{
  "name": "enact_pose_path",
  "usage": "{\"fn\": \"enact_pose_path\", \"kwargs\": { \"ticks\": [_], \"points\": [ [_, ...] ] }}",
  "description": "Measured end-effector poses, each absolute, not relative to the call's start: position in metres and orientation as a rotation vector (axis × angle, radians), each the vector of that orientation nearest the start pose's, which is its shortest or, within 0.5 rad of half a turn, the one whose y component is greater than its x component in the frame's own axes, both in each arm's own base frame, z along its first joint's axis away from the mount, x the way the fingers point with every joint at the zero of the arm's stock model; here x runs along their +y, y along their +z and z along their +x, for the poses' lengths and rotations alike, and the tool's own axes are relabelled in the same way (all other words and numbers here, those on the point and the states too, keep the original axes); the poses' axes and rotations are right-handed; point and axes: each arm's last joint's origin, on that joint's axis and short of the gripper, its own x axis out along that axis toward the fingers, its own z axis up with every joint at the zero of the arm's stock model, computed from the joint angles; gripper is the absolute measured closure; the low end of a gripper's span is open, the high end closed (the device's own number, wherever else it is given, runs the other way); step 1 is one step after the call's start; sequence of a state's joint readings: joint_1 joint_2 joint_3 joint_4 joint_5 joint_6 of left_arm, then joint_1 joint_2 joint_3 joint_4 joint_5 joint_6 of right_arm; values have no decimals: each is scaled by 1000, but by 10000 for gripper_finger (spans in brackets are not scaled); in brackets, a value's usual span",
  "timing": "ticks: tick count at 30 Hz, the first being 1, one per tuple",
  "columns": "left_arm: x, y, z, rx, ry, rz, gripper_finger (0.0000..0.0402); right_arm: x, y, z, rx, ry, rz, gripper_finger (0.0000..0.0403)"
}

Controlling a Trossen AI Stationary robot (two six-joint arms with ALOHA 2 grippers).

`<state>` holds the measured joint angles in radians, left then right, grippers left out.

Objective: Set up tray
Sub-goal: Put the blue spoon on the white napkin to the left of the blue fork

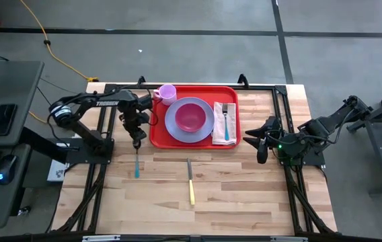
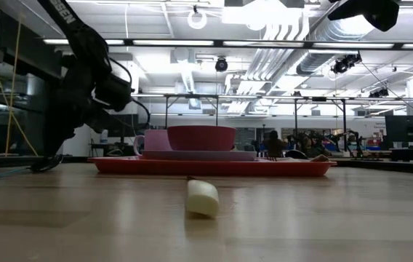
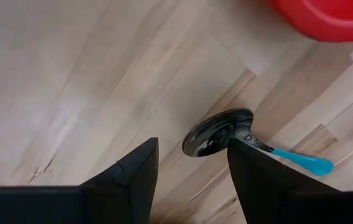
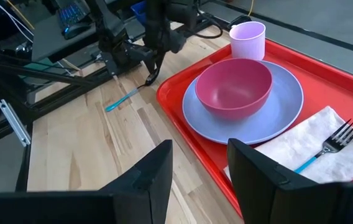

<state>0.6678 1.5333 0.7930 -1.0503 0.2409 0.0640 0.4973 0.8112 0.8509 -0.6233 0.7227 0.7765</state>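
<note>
Tray: the red tray [image 1: 194,144] lies on the far middle of the wooden worktop [image 1: 245,195].
On the tray: a lavender plate [image 1: 175,128] with a pink bowl [image 1: 190,115] on it, a lavender cup [image 1: 166,93] in the far-left corner, and a napkin [image 1: 218,132] carrying a blue-handled fork [image 1: 225,122].
Left end effector [image 1: 136,142]: fingers spread, poised just above the bowl end of a blue-handled spoon [image 1: 136,163] (the spoon lies flat on the worktop, just left of the tray).
Right end effector [image 1: 261,142]: fingers apart, gripping nothing, just off the tray's right edge.
Loose item: a yellow-handled knife [image 1: 190,181] lies nearer the front, apart from the tray.
</note>
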Motion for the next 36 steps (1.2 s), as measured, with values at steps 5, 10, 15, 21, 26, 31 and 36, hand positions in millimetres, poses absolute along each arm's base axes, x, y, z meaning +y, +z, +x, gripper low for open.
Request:
{"fn": "enact_pose_path", "kwargs": {
  "ticks": [5,10,15,21,26,31,36],
  "points": [
    [126,148,171,1639,249,-752,181,57,315,146,362,-385,424,269],
    [127,147,172,1644,244,-751,181,57,315,146,364,-383,414,269],
    [130,147,177,1598,241,-725,181,57,315,146,365,-382,407,269],
    [134,146,181,1542,225,-687,181,57,316,146,356,-384,435,269],
    [133,147,177,1577,221,-691,181,58,316,146,350,-383,441,269],
    [132,147,175,1600,207,-684,193,58,317,146,347,-384,442,269],
    [133,147,178,1568,192,-680,255,58,317,146,345,-386,442,269]
  ]
}}
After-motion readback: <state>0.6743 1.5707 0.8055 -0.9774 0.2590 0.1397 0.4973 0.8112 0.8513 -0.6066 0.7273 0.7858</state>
